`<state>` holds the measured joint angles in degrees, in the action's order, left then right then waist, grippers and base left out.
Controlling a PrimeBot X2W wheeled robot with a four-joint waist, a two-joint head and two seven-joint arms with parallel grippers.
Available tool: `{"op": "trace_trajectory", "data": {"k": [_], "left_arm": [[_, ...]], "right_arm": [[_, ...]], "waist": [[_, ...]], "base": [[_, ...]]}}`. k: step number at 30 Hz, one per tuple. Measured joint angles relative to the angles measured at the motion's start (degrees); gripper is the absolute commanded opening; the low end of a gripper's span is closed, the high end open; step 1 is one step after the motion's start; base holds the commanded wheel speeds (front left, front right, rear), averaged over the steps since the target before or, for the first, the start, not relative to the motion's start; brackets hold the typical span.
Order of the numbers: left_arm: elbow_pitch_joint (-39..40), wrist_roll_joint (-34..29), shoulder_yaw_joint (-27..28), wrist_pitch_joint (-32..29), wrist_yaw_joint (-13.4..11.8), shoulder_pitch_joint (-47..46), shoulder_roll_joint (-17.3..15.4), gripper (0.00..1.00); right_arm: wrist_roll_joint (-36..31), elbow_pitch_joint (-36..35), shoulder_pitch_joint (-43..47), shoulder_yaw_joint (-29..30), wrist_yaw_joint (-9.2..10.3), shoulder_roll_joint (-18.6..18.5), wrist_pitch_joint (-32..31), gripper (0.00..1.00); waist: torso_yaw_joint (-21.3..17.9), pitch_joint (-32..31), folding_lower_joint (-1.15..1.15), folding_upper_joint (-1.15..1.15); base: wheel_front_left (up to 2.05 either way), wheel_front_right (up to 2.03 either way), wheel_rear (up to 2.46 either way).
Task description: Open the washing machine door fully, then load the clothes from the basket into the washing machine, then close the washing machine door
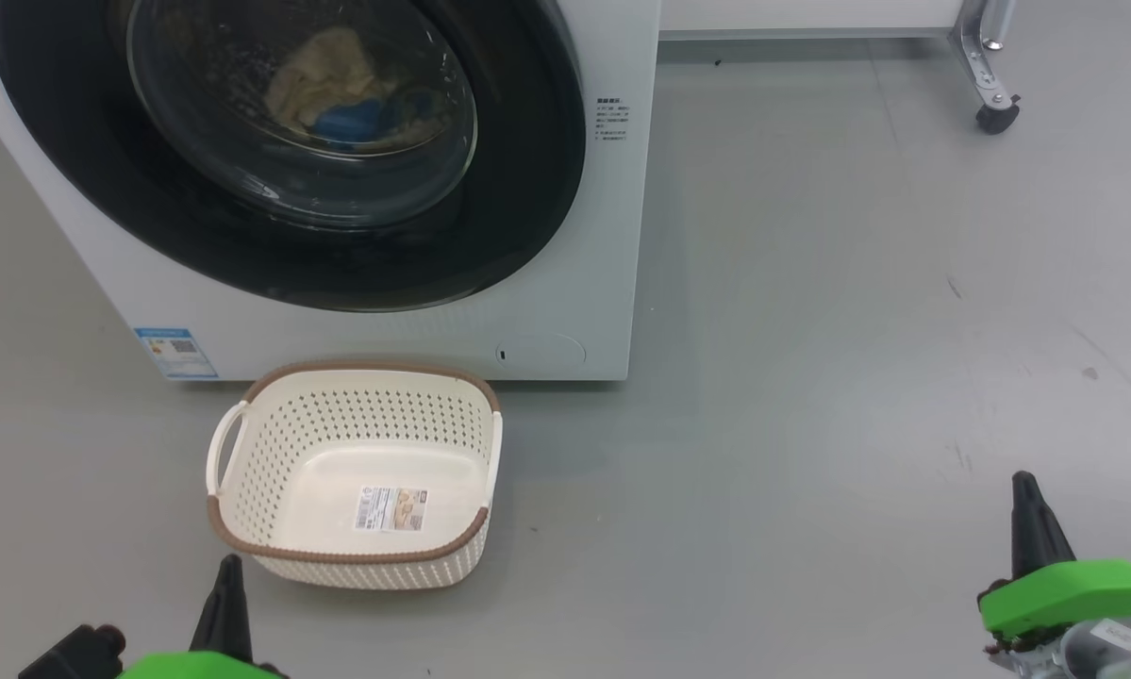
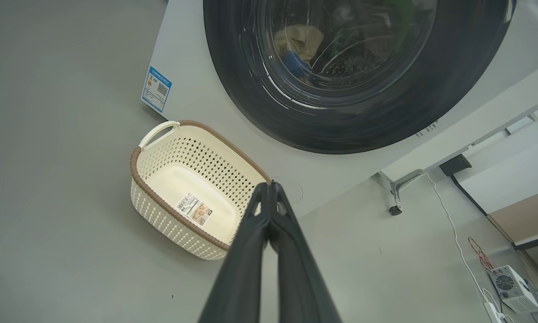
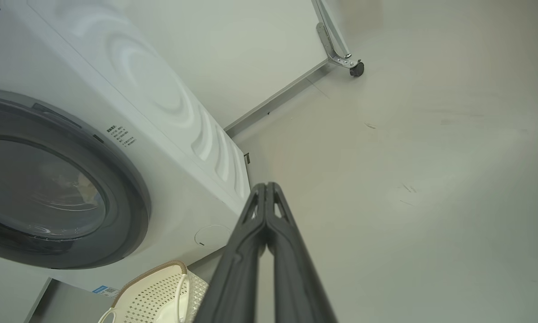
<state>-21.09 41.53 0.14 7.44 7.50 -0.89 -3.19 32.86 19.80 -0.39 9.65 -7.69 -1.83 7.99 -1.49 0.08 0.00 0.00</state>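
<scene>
The white washing machine (image 1: 565,283) stands on the floor with its black-rimmed round door (image 1: 527,189) closed against its front. Through the glass I see the pale yellow and blue clothes (image 1: 329,90) inside the drum. The cream basket (image 1: 244,528) sits on the floor in front of the machine, holding nothing but a sticker on its bottom. My left gripper (image 1: 230,564) is shut, low at the near left, just short of the basket. My right gripper (image 1: 1025,481) is shut, far to the right over bare floor. The wrist views show the left gripper (image 2: 271,184) and the right gripper (image 3: 265,185) with fingers pressed together.
A metal frame leg with a black caster (image 1: 996,115) stands at the back right beside a white panel. In the left wrist view a white cable (image 2: 452,229) and a small grey box (image 2: 513,289) lie on the floor to the right. Grey floor (image 1: 857,330) spreads right of the machine.
</scene>
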Motion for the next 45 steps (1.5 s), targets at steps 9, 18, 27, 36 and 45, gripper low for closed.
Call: {"op": "trace_trajectory", "data": {"k": [9, 18, 27, 36, 45], "left_arm": [[0.6, 5.3, 0.6, -1.5, 0.0, -0.1, 0.1, 0.00], [1.0, 10.6, 1.1, -3.1, 0.0, -0.4, 0.2, 0.00], [1.6, 16.0, 1.5, -4.5, 0.0, -0.5, 0.2, 0.00], [2.3, 21.9, 1.8, -6.0, 0.0, -1.2, 0.3, 0.00], [2.7, 27.3, 2.4, -7.5, 0.0, -1.2, 0.4, 0.00]], "right_arm": [[6.2, -0.3, 0.0, -0.3, 0.01, 0.0, -1.5, 0.00], [12.5, -0.8, -0.2, -0.4, 0.01, 0.0, -3.0, 0.00], [18.8, -1.0, -0.5, -0.6, 0.01, 0.0, -4.5, 0.00], [25.7, -1.6, -1.1, -0.7, 0.02, 0.0, -6.1, 0.00], [32.0, -1.9, -1.3, -0.9, 0.02, 0.0, -7.7, 0.00]], "waist": [[0.2, 0.0, 0.00, 0.00], [0.3, 0.0, 0.00, 0.00], [0.5, 0.0, 0.00, 0.00], [0.7, 0.0, 0.00, 0.00], [0.8, 0.1, 0.00, 0.00]], "base": [[0.00, 0.00, 0.00], [0.00, 0.00, 0.00], [0.00, 0.00, 0.00], [0.00, 0.00, 0.00], [0.00, 0.00, 0.00]]}}
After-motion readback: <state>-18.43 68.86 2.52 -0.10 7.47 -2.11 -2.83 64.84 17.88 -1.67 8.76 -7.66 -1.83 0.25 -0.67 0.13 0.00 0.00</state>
